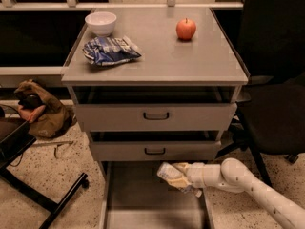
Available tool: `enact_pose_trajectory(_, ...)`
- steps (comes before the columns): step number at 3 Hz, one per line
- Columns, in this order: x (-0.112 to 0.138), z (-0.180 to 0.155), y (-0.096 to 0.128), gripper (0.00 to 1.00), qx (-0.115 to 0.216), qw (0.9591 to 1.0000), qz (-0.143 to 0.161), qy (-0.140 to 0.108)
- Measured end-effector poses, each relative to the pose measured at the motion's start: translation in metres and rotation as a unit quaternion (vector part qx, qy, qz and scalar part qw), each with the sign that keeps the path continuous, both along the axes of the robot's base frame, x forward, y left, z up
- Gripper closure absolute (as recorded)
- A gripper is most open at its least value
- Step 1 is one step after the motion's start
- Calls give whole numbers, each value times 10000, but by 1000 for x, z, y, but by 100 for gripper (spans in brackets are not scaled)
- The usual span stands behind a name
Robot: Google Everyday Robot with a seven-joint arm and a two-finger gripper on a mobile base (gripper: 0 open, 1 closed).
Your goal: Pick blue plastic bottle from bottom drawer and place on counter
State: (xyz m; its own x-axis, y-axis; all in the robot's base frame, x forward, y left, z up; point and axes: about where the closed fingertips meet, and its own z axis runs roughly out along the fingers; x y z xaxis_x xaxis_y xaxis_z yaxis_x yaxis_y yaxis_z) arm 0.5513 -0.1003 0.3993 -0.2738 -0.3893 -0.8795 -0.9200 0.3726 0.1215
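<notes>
The bottom drawer (128,204) is pulled open at the foot of the grey cabinet, its flat floor bare where it shows. My gripper (177,178) reaches in from the right on a white arm and is shut on the blue plastic bottle (167,173), a small pale bottle held tilted above the drawer floor, just below the middle drawer front. The counter (157,56) is the cabinet's flat grey top, well above the gripper.
On the counter stand a white bowl (100,22), a blue-and-white snack bag (110,50) and a red apple (186,29). Two shut drawers with black handles (156,116) sit above the gripper. A black chair (276,104) is to the right, a brown bag (38,109) to the left.
</notes>
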Motion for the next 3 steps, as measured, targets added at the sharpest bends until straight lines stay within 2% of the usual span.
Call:
enact_pose_trajectory(1,0,-1,1,100,7,10000,3,8)
enact_pose_trajectory(2,2,27,-2,100,-203,9998,-50,-13)
enact_pose_trajectory(3,-6,97,-2,100,-542,9977,-223,-348)
